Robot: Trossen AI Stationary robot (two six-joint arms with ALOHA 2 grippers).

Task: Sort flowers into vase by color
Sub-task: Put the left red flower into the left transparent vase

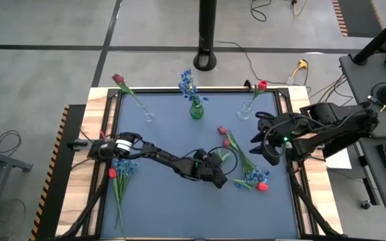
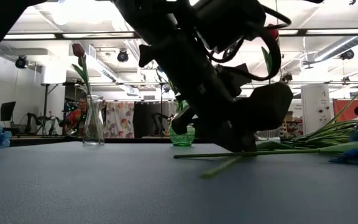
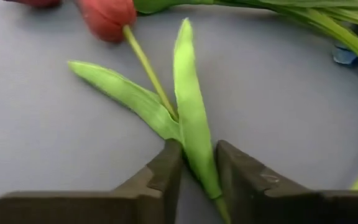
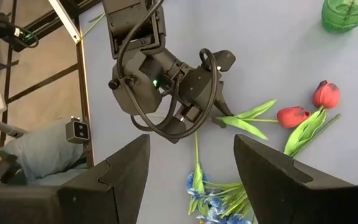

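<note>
Sorting is partly done. One maroon tulip, a blue sprig and one red tulip are each seen standing in a vase beyond both grippers. The left gripper is closed narrowly on the stem of a red tulip lying on the table. More loose flowers are left beside it. The right gripper is held partly open, empty, nearby.

arms: dark, jointed | left tool: black cable loops, green light
</note>
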